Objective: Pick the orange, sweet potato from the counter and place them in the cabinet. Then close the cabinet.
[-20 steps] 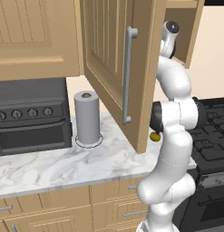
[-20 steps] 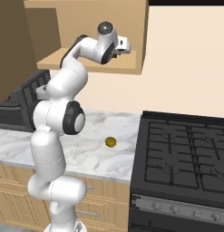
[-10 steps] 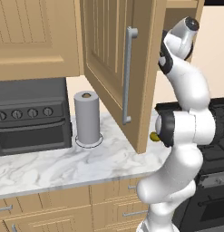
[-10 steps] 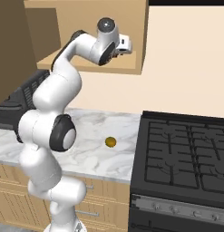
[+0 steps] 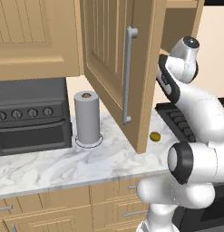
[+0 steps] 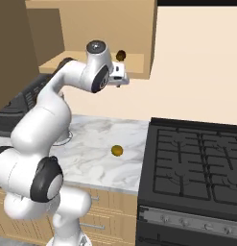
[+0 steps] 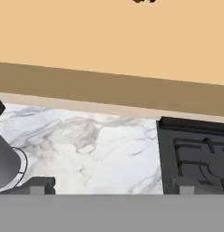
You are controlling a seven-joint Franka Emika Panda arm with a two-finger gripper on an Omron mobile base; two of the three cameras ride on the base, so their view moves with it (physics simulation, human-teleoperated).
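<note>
Marbled white-and-grey stone ran along the kitchen wall, the counter (image 6: pixel 86 153) ending against a black stove (image 6: pixel 196 168) on one side and a dark oven (image 5: pixel 29 115) on the other. On that counter, well below the fingers and close to the stove's edge, sat the orange (image 6: pixel 117 151), small and round, touching nothing else; from the left base view it (image 5: pixel 154 136) peeked out just past the open door's lower corner. Higher up, a dark brownish thing, which I took for the sweet potato (image 6: pixel 121 55), lay on the cabinet (image 6: pixel 98 60) shelf, just behind and above the fingers and apart from them; it was too small for me to be sure of its shape. The gripper (image 6: pixel 121 80) hung at the front lip of that shelf, its fingers spread wide with nothing between them. In the hand view the tips (image 7: pixel 37 186) stood far apart near the bottom corners, with the shelf's wooden top surface above them and the marbled slab below. Off to the far side of the fingers, the cabinet's beadboard door (image 5: pixel 115 68) stood swung open with its long grey bar handle (image 5: pixel 127 74) upright. Beyond it a grey paper-towel roll (image 5: pixel 87 118) stood upright on the counter, next to the oven.
</note>
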